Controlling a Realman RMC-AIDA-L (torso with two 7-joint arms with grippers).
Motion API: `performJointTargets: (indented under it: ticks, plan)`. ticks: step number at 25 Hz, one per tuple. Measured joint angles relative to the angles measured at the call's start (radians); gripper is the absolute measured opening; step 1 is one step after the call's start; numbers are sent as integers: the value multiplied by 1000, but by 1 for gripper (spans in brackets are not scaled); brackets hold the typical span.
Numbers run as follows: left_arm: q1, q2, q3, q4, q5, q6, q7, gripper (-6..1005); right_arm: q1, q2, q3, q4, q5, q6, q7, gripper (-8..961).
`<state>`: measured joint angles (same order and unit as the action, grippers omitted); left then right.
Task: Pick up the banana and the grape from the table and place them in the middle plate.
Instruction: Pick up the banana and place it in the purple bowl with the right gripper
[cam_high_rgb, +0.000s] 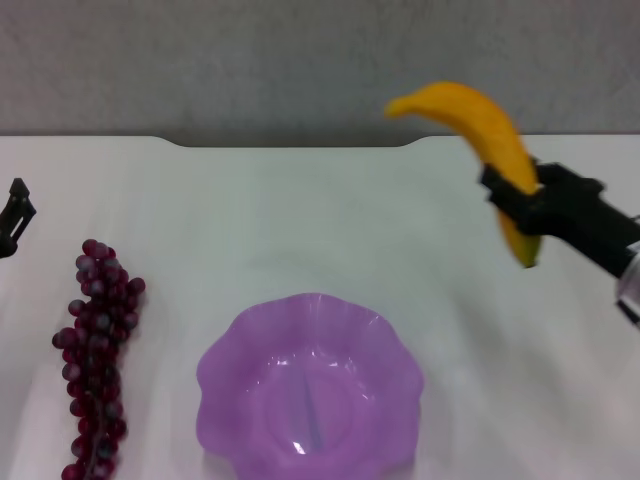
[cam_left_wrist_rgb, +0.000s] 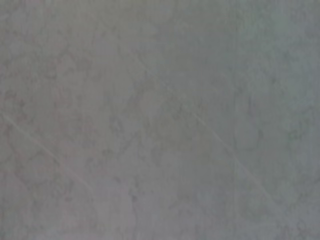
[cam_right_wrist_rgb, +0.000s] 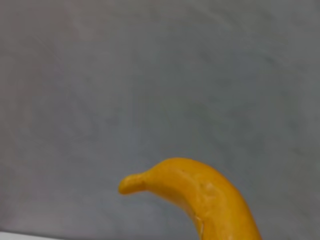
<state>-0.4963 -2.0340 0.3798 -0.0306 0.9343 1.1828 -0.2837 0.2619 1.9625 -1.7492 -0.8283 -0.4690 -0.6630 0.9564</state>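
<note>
My right gripper (cam_high_rgb: 520, 195) is shut on the banana (cam_high_rgb: 480, 135) and holds it high above the table (cam_high_rgb: 300, 210), to the right of and beyond the middle plate (cam_high_rgb: 230, 370). The banana is yellow-orange and curved; it also shows in the right wrist view (cam_right_wrist_rgb: 200, 197) against the grey wall. The purple scalloped plate sits empty at the table's near middle. The grape bunch (cam_high_rgb: 97, 350) lies on the table left of the plate. My left gripper (cam_high_rgb: 15, 215) is at the far left edge, beyond the grapes.
A grey wall (cam_high_rgb: 250, 60) stands behind the table's far edge. The left wrist view shows only a plain grey surface (cam_left_wrist_rgb: 160, 120).
</note>
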Motion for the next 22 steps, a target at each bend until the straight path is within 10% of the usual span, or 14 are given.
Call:
performJointTargets:
  ticks: [8, 22]
  plan:
    - [-2, 0, 1, 0, 0, 1, 2, 894, -8, 38, -22, -127, -277, -125, 210, 548]
    - [-2, 0, 1, 0, 0, 2, 2, 893, 56, 35, -112, -246, -821, 33, 702, 548]
